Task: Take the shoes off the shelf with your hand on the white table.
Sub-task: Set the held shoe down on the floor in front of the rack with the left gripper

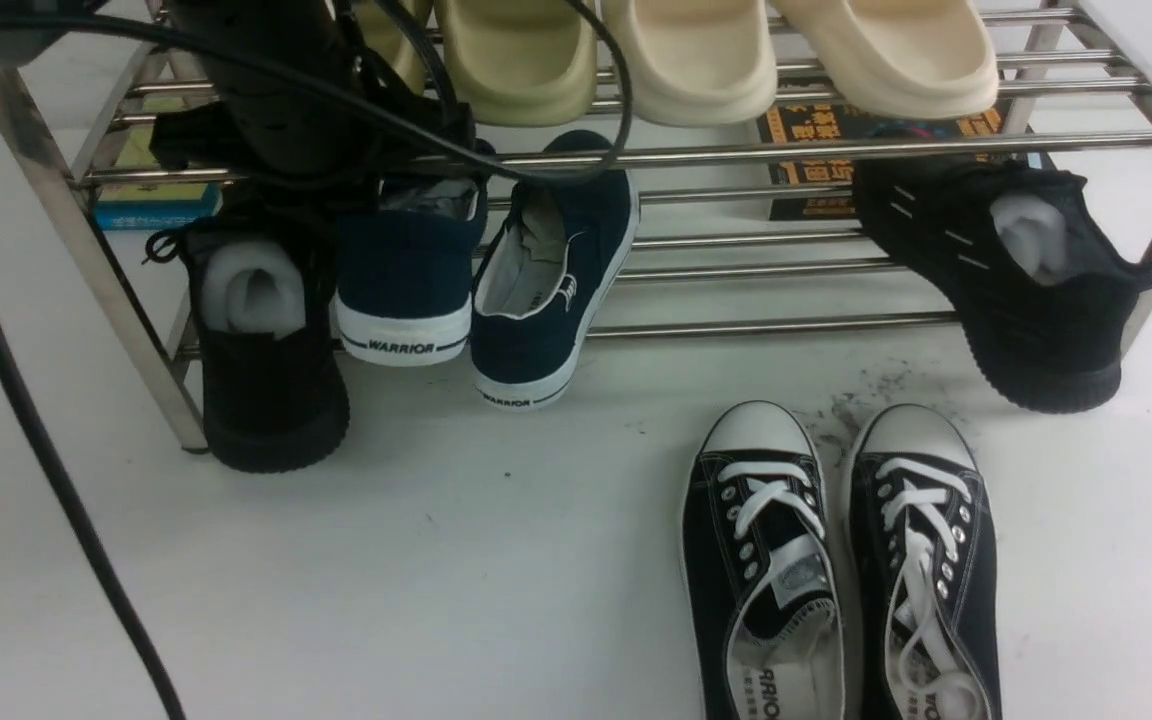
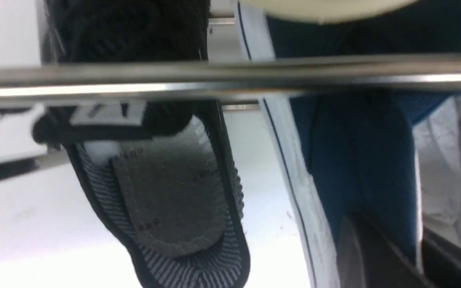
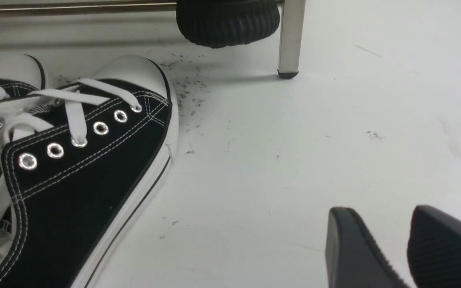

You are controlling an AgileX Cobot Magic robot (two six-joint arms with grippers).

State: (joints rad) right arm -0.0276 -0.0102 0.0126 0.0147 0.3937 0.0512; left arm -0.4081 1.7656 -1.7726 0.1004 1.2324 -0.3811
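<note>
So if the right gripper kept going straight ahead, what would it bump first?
Probably nothing: bare white table lies ahead of the right gripper, passing beside the shelf leg. Depth is unclear.

Navy canvas slip-ons [image 1: 404, 285] with white soles printed WARRIOR and paper stuffing inside. One heel-out on the lower tier of the steel-tube shelf [image 1: 736, 153]; the other [image 1: 548, 290] just beside it, toe angled to the right, heel end past the front bar, down at the white table [image 1: 496, 560]. Left gripper [image 2: 408, 260], black and cabled, reaching in over the first shoe, fingers [image 2: 368, 260] at its collar, grip unclear.
</note>
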